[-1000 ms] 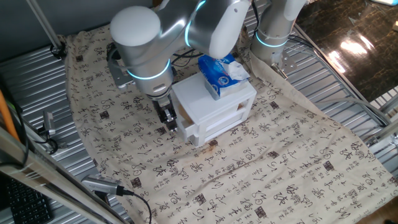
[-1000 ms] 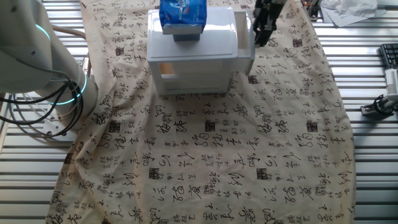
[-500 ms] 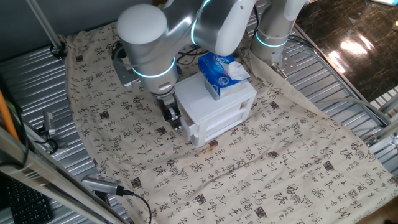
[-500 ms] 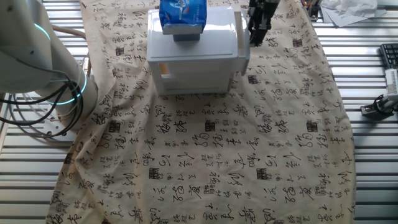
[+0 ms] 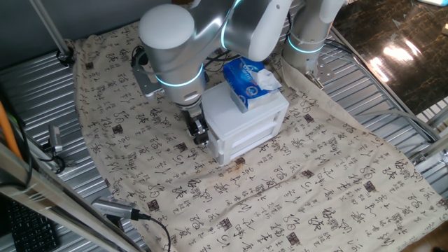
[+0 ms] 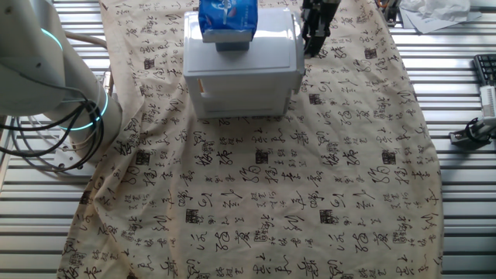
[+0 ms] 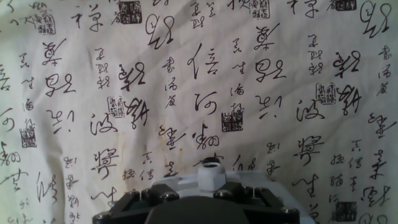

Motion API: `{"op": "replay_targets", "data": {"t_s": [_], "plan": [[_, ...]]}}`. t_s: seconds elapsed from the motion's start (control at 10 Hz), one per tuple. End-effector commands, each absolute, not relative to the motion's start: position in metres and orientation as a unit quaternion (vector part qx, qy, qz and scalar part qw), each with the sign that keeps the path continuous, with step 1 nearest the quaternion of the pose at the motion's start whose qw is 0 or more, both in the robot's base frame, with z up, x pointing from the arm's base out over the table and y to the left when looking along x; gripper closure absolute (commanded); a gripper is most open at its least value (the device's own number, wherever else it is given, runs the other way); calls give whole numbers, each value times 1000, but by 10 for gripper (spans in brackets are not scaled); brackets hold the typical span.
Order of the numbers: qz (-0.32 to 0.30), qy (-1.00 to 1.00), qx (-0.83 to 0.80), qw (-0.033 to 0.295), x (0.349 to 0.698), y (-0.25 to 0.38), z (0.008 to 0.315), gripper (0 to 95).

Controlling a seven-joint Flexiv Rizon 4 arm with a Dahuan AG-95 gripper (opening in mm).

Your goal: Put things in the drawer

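my hand (image 5: pixel 199 131) hangs against the drawer (image 5: pixel 241 126) front; it's partly spread. hand view alone shows the knob (image 7: pixel 210 172) near. the block probably sits inside. tissue pack (image 5: pixel 248 82) tops the cabinet (image 6: pixel 244 74).

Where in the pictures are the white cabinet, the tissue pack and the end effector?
white cabinet (image 5: pixel 245 112), one fixed view, on its bare top face.
tissue pack (image 5: pixel 241 78), one fixed view, on its blue wrapper.
end effector (image 5: pixel 199 133), one fixed view, at its dark fingertips beside the cabinet front.
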State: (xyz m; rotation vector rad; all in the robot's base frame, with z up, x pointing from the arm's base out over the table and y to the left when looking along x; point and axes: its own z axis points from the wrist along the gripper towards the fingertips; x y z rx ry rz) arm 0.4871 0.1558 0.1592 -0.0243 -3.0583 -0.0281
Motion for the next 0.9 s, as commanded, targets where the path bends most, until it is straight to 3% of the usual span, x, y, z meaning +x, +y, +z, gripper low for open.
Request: {"op": "replay_targets", "data": {"t_s": [0.1, 0.9], "plan": [[-10, -999, -4, 43, 483, 155, 162, 380], [-12, -999, 4, 47, 471, 156, 162, 380]]}}
